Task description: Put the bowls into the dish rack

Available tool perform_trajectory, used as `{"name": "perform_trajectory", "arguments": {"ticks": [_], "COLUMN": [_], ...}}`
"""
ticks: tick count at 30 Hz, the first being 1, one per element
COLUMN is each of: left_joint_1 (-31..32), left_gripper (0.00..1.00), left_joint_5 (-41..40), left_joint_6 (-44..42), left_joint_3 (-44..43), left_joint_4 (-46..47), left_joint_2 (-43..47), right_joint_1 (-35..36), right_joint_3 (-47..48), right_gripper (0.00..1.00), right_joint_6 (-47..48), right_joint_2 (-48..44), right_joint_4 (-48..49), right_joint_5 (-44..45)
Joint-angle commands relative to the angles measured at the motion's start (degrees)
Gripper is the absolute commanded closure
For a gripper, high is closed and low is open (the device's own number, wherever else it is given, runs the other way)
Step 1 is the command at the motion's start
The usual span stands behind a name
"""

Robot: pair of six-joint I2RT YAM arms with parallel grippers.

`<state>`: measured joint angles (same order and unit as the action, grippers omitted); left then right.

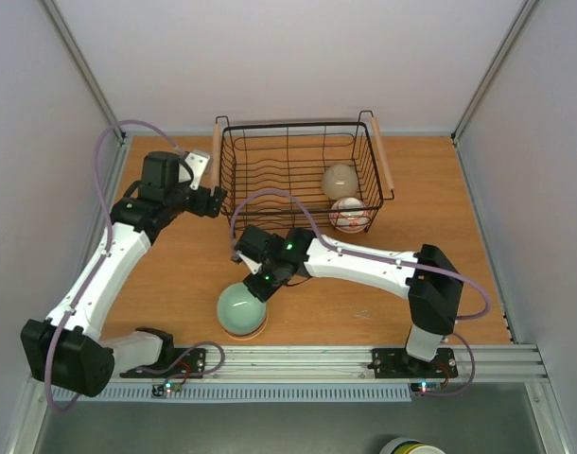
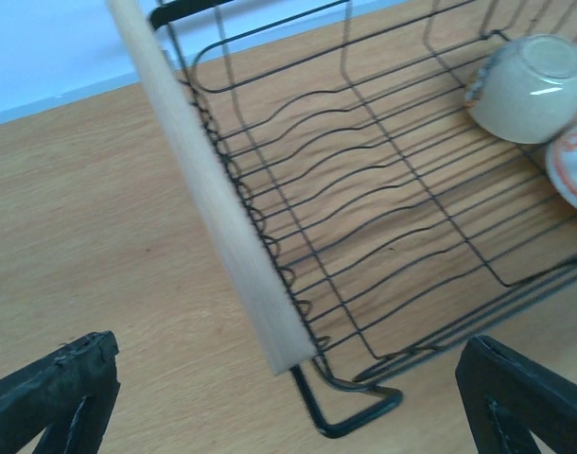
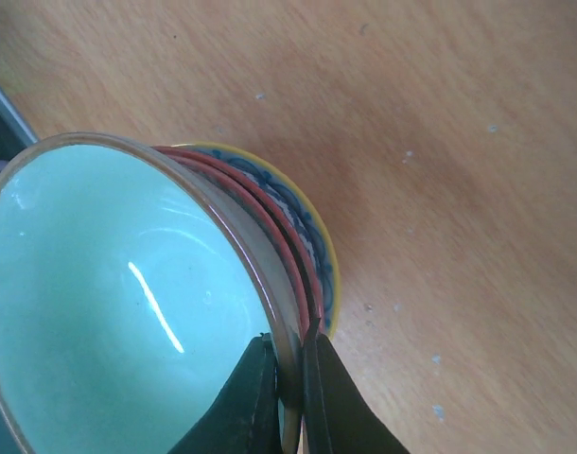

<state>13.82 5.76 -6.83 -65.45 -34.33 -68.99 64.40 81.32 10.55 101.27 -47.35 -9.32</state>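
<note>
I'm watching my right gripper [image 3: 290, 345] pinching the rim of the green bowl [image 3: 109, 293], fingers almost pressed together with only the bowl's wall between them. That bowl's sitting on a stack of bowls [image 3: 298, 236] by the table's near edge. My left gripper [image 2: 288, 395] is hanging spread wide at the dish rack [image 2: 383, 218], by its wooden handle [image 2: 213, 189], gripping nothing. The rack's sitting toward the far edge.

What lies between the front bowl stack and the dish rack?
Top view: only the right arm's wrist and right tool, pinching the rim of the pale green bowl; otherwise bare table up to the dish rack.
</note>
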Motion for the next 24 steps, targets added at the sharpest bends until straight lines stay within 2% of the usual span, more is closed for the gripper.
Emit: {"name": "perform_trajectory", "arguments": {"ticks": [1, 7, 17, 24], "left_joint_1": [-0.3, -0.3, 1.6, 7.4], "left_gripper": [0.03, 0.05, 0.07, 0.07], "left_joint_5": [11.4, 20.9, 33.2, 31.8], "left_joint_6": [-3.0, -6.5, -11.5, -14.3], "left_joint_3": [-1.5, -2.4, -3.3, -3.9], "left_joint_4": [-1.8, -5.0, -10.2, -12.6], "left_joint_2": [1.7, 2.5, 2.1, -1.3], "right_joint_1": [0.2, -1.2, -9.4, -11.6], "right_joint_3": [4.1, 6.1, 6.2, 10.2], "right_gripper": [0.99, 0.99, 0.99, 0.99], "right_joint_6": [1.2, 1.8, 3.0, 5.1], "right_joint_2": [-5.4, -9.6, -13.2, -13.8], "right_joint_4": [-2.3, -2.9, -3.8, -5.1], "right_joint_5": [5.5, 12.1, 15.9, 17.8]}}
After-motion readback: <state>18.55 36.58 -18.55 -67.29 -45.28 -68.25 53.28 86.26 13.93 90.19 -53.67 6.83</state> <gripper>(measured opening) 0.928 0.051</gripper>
